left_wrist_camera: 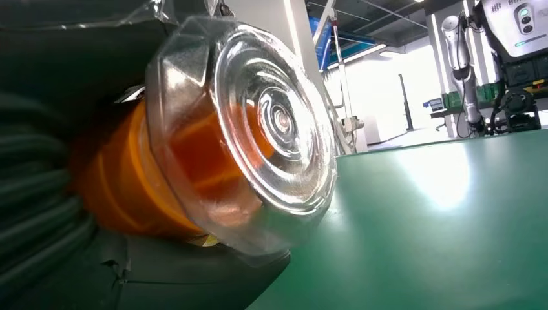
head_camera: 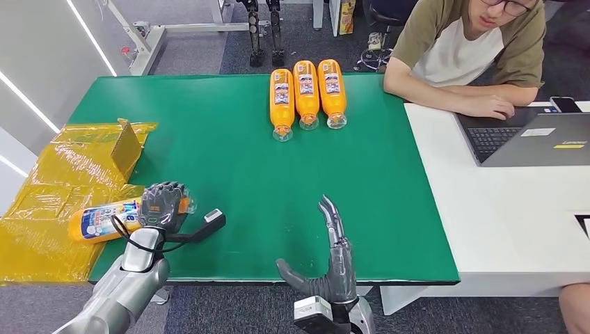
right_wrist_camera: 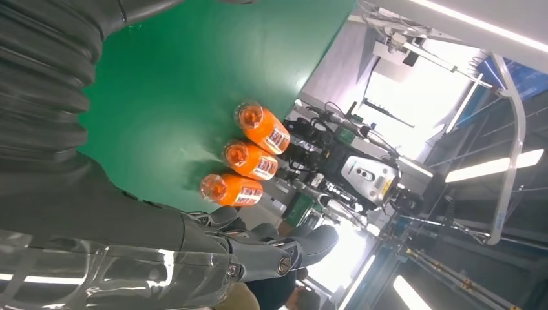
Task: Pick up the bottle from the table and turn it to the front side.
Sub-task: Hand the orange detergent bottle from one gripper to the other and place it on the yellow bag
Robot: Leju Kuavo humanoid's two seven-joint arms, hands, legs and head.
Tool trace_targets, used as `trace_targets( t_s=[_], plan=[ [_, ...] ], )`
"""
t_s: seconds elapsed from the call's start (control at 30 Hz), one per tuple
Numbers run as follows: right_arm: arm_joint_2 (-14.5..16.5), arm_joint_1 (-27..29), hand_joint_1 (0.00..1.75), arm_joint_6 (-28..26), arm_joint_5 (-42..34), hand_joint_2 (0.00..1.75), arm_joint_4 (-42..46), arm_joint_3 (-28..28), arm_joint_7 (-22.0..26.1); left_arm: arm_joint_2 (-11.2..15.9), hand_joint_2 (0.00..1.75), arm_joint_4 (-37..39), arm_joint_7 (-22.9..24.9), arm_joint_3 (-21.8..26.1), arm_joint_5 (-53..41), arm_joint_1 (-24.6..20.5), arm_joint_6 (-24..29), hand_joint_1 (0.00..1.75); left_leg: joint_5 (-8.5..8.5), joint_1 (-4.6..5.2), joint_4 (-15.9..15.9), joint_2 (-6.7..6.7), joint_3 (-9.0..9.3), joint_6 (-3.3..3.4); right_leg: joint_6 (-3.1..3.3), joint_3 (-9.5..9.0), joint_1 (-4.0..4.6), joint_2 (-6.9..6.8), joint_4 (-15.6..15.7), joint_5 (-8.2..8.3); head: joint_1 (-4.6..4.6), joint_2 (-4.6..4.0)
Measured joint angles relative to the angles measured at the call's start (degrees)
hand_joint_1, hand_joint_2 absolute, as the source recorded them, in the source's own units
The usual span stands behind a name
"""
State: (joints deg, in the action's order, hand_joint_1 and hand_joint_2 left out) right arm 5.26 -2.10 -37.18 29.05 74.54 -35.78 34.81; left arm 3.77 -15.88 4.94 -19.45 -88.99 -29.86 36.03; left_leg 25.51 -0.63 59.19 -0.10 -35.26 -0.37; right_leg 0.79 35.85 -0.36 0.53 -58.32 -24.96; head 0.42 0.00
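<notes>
Head view: left hand (head_camera: pixel 162 204) grasps the bottle (head_camera: pixel 104 219) at lower left of frame, lying on the yellow taped cardboard, long axis across the frame, cap end under the fingers; right hand (head_camera: pixel 332 250) released, fingers apart.

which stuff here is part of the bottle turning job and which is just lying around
Job: orange bottle lying at the table's left edge, gripped by the left hand; open right hand.

Lying about: three orange bottles in a row, yellow taped cardboard, laptop, phone.
</notes>
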Motion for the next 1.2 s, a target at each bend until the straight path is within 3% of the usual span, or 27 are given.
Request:
trace_targets(
  t_s=[0.3,0.33,0.43,0.47,0.57,0.77,1.0,1.2],
  plan=[
    [0.05,-1.49,0.00,1.98,-1.06,1.75,-1.19,-1.11,0.64,0.35,1.75,0.16,-1.16,-0.07,-0.43,0.98,1.42,1.75,-0.03,0.00,-0.04,-0.01,0.07,-0.05,0.03,0.00,0.00,-0.01,-0.10,0.02,0.00,0.00],
    [0.07,-1.62,0.00,2.08,-1.08,1.75,-1.24,-1.22,0.64,0.37,1.75,0.16,-1.31,-0.07,-0.44,1.03,1.62,1.64,-0.04,-0.01,-0.04,-0.01,0.07,-0.06,0.04,0.00,0.00,-0.01,-0.11,0.02,0.00,-0.01],
    [0.10,-1.83,0.00,2.43,-0.99,1.75,-1.25,-1.41,0.57,0.40,1.75,0.18,-2.11,-0.04,0.15,1.09,1.89,0.35,-0.07,-0.01,-0.06,-0.01,0.07,-0.10,0.04,0.00,0.00,-0.03,-0.11,0.01,0.00,-0.01],
    [0.12,-1.86,0.00,2.58,-0.89,1.75,-1.23,-1.44,0.44,0.36,1.75,0.21,-2.79,0.07,1.04,1.10,1.72,0.02,-0.07,-0.01,-0.06,-0.02,0.07,-0.10,0.04,0.01,0.00,-0.03,-0.11,0.01,0.00,0.00],
    [0.16,-1.85,0.00,2.87,-0.32,1.75,-1.12,-1.44,-0.07,-0.01,1.75,0.32,-5.95,1.29,5.39,1.11,-0.45,0.00,-0.07,-0.01,-0.06,-0.01,0.06,-0.10,0.06,0.04,0.01,-0.02,-0.10,0.02,0.00,0.00],
    [0.16,-1.86,0.00,3.35,-0.03,1.75,-0.91,-1.41,-0.37,-1.89,1.75,0.36,-15.65,8.14,16.68,0.07,-11.38,0.00,-0.07,0.01,-0.06,-0.05,0.05,-0.10,0.07,0.03,0.00,-0.06,-0.09,0.03,0.00,0.00],
    [0.52,-2.73,0.00,4.78,-0.80,1.75,-1.52,-1.33,-0.09,-3.20,1.75,0.34,-19.71,15.27,23.75,-3.18,-30.99,0.00,-0.05,0.01,-0.11,-0.30,0.39,-0.12,0.12,-0.40,-0.02,-0.31,-0.09,-0.11,-0.01,0.00],
    [0.78,-3.16,0.00,5.34,-2.00,1.75,-2.11,-1.10,0.40,-3.19,1.75,0.32,-24.57,20.12,28.29,-4.30,-39.15,0.00,-0.16,0.00,-0.14,-0.30,0.60,-0.26,0.23,-0.53,-0.01,-0.30,-0.13,-0.07,0.00,0.00]
  ],
)
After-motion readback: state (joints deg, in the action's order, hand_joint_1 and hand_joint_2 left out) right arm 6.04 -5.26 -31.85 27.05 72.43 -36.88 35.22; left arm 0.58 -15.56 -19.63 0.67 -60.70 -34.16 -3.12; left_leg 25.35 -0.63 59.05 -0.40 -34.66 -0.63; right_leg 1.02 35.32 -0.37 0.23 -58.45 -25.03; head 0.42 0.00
